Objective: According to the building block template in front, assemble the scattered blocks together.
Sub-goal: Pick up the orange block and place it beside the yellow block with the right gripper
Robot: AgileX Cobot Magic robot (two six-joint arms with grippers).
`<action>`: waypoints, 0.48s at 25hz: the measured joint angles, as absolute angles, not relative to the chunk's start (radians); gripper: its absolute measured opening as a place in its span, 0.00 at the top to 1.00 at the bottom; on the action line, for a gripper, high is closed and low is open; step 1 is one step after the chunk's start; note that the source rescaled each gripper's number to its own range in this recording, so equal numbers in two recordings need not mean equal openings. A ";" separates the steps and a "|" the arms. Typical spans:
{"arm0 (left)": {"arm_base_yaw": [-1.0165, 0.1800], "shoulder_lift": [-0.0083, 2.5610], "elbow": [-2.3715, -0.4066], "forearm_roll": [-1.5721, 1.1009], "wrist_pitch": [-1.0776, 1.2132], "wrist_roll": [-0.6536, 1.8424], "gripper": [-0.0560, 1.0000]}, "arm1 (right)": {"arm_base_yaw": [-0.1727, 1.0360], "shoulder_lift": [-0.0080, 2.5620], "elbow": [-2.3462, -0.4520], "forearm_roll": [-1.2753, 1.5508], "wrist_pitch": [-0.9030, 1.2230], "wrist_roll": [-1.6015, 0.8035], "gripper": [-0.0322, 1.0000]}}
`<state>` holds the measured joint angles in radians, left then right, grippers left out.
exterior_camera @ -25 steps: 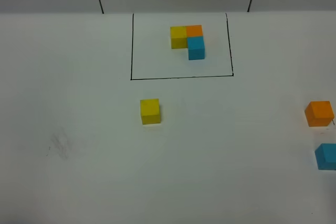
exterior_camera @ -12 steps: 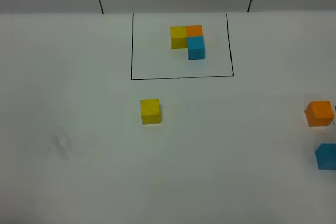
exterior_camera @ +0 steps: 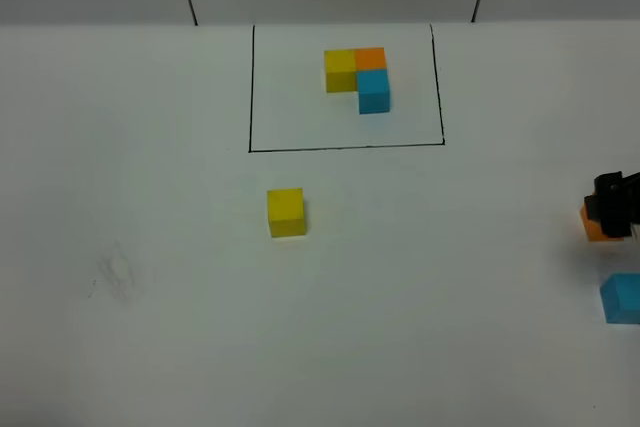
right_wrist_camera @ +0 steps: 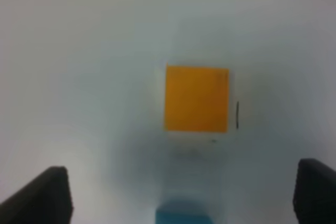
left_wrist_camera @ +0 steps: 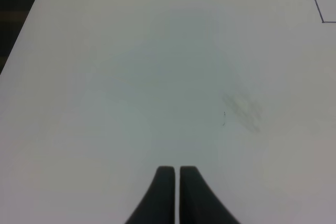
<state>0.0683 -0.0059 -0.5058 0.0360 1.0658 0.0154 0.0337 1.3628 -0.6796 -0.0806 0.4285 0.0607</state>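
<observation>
The building block template [exterior_camera: 358, 77] sits inside a thin black rectangle at the back centre: yellow and orange in a row, light blue below the orange. Of the scattered blocks, the yellow cube [exterior_camera: 286, 212] lies mid-table. At the right edge are the orange cube [exterior_camera: 593, 228] [right_wrist_camera: 197, 98], partly hidden, and the light blue cube [exterior_camera: 622, 298] [right_wrist_camera: 182, 216]. My right gripper [exterior_camera: 615, 203] [right_wrist_camera: 189, 192] hangs open directly over the orange cube, its fingers wide apart and touching nothing. The left gripper [left_wrist_camera: 175, 171] is shut and empty above bare table.
The white table [exterior_camera: 150, 147] has a faint grey smudge [exterior_camera: 115, 277] [left_wrist_camera: 242, 109] at the left. A corner of the black frame line [left_wrist_camera: 315, 1] shows in the left wrist view. A dark drop beyond the table edge [left_wrist_camera: 16, 9] lies past it.
My right gripper has come into the high view from the right edge and now covers part of the orange cube. The blocks have not moved.
</observation>
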 joint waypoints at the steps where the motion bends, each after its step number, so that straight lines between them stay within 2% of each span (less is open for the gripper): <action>1: 0.068 -0.006 -0.506 0.036 1.066 0.015 0.95 | 0.034 1.381 -0.680 -0.081 0.406 0.065 0.15; 12: 0.068 -0.006 -0.506 0.036 1.066 0.015 0.95 | 0.034 1.566 -0.680 -0.081 0.255 0.078 0.15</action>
